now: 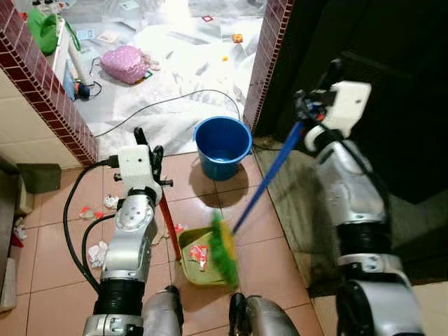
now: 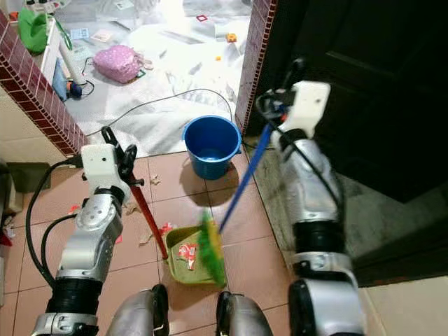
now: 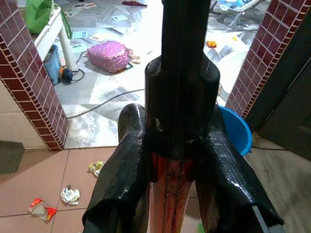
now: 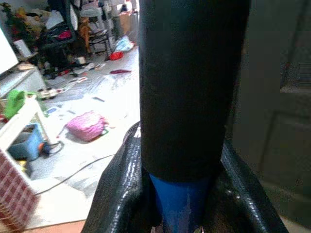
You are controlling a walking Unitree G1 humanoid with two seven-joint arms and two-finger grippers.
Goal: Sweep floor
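The robot has two silver arms with white wrist boxes (image 1: 137,164), black cables (image 1: 72,217) and glossy black fingers (image 3: 127,179).

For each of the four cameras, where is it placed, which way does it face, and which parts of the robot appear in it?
Left eye view: head camera, faces down at the dustpan, broom and blue bucket; both silver arms show.
Right eye view: same head, same scene; shares the bucket and both arms.
Left wrist view: looks along the left gripper, jaws closed on the dustpan handle, toward the pink bag.
Right wrist view: looks along the right gripper, closed on the broom handle; shares the pink bag.
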